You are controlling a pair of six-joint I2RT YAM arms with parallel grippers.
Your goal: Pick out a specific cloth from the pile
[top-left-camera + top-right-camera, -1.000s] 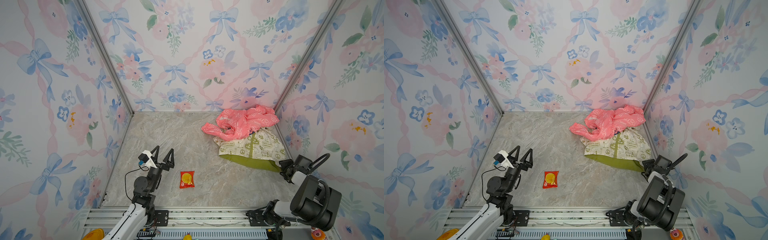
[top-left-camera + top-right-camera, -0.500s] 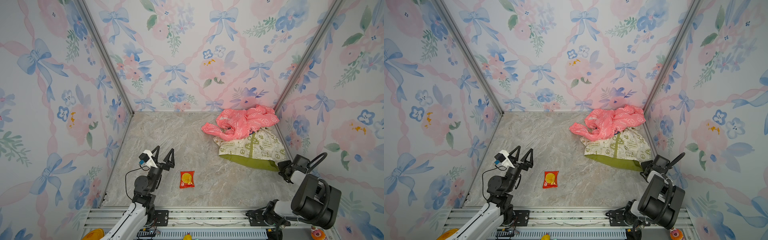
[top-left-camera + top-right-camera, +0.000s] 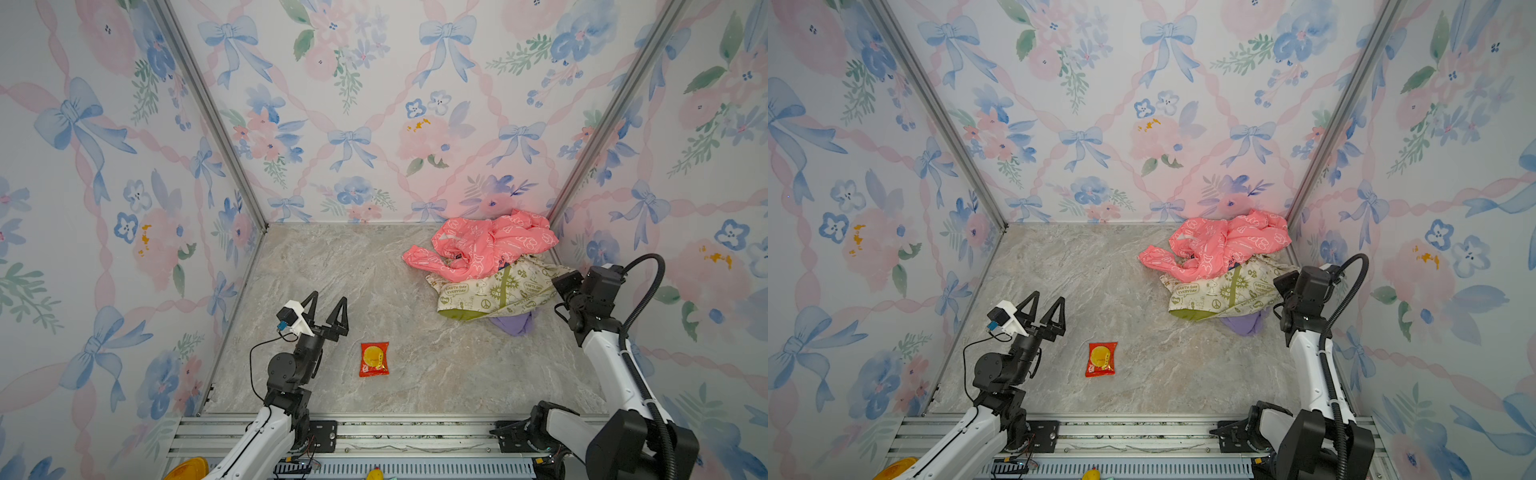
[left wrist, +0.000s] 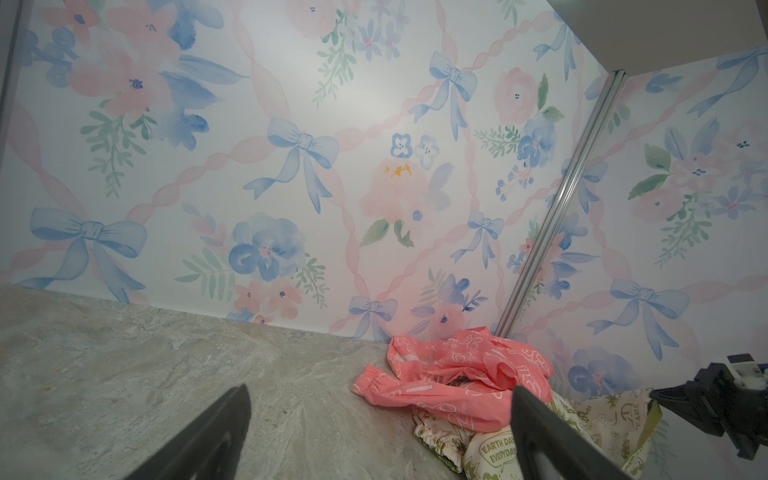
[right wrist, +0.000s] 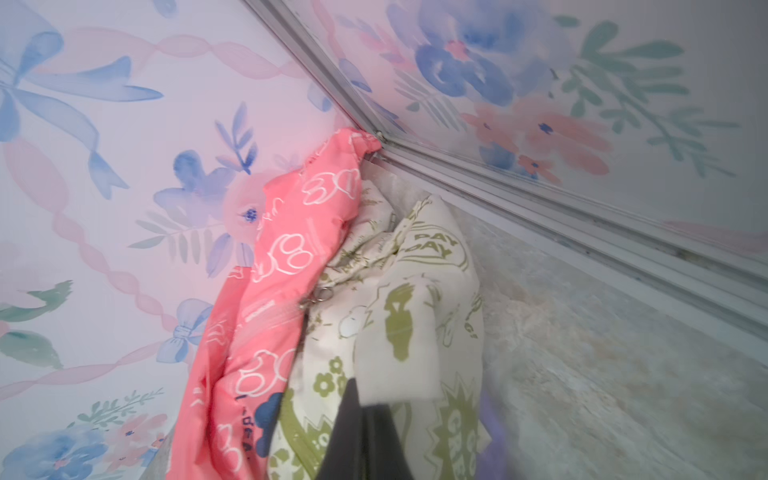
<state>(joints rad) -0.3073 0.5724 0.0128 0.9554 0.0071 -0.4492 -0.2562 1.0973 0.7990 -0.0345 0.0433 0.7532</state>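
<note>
The pile (image 3: pixel 494 270) lies on the marbled grey surface (image 3: pixel 332 270) and has three garments. On top of the pile is a coral-pink garment (image 3: pixel 490 245) with white outline print. Under it, on the near side of the pile, spreads a cream garment (image 3: pixel 490 293) with olive-green print and an olive lining. The purple cloth (image 3: pixel 515 325) is at the bottom of the pile. In both top views only a small plain lavender part of it shows (image 3: pixel 1246 325), coming out from under the near edge of the cream garment. The rest of it is covered.

The right pincer (image 5: pixel 355 399) is at the right edge of the pile. Its two dark fingers (image 5: pixel 365 440) are pressed together. In the right wrist view a flat fold of the cream garment sits directly at their tips, so it seems to pinch this fold. In the same view a blurred strip of lavender (image 5: pixel 492 440) shows just beside the fingers, but I cannot tell if they touch it. In the left wrist view the pointed tip of this pincer (image 4: pixel 660 395) meets the olive-lined corner of the cream garment.

The left pincer (image 3: pixel 328 297) is well apart from the pile, on the left. Its fingers (image 4: pixel 216 432) are spread wide with nothing between them, and it is raised above the surface, pointing toward the pile.

A small red packet (image 3: pixel 374 359) with a yellow circle lies flat on the surface, well apart from the pile, nearer to the left pincer.
</note>
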